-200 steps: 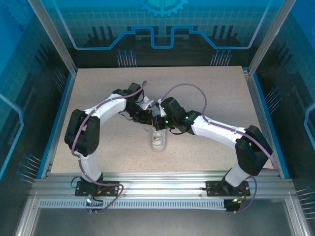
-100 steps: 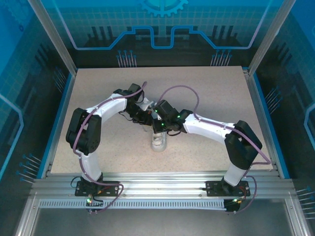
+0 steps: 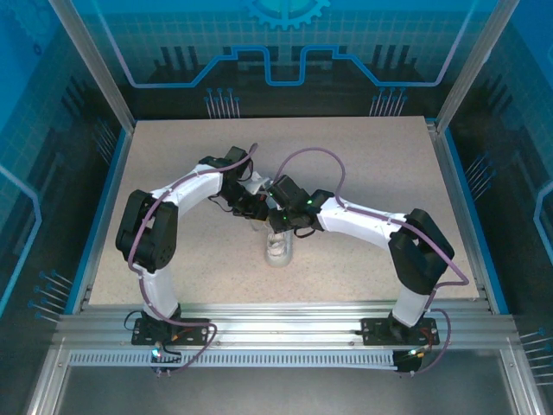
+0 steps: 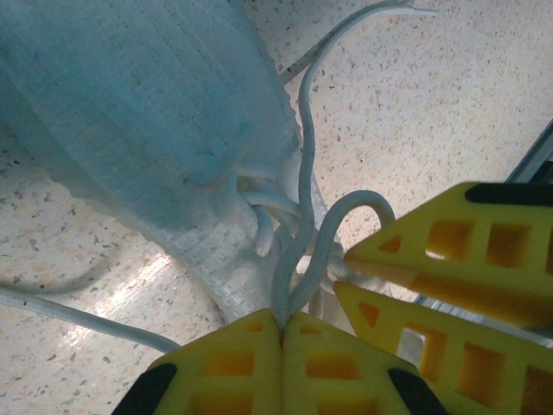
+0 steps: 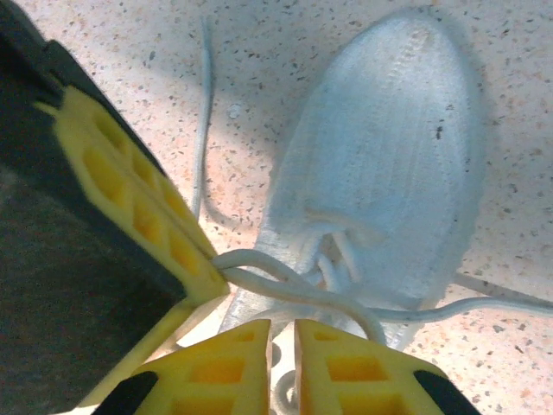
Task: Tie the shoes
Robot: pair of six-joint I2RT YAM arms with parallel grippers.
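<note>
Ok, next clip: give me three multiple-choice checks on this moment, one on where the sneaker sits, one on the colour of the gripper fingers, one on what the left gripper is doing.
1. Where is the sneaker?
A. Near the middle of the table
B. In the far left corner
C. On the metal rail at the near edge

2. What colour are the gripper fingers?
A. Red
B. Yellow
C. Green

3. What state is the left gripper in?
A. Wide open, clear of the laces
B. Shut on nothing
C. Shut on a lace loop

Answers:
1 A: the top view shows it centrally, just below where the two arms meet.
2 B: both wrist views show yellow fingers.
3 C: in the left wrist view the fingertips press together and the loop's strands run out from between them.
</note>
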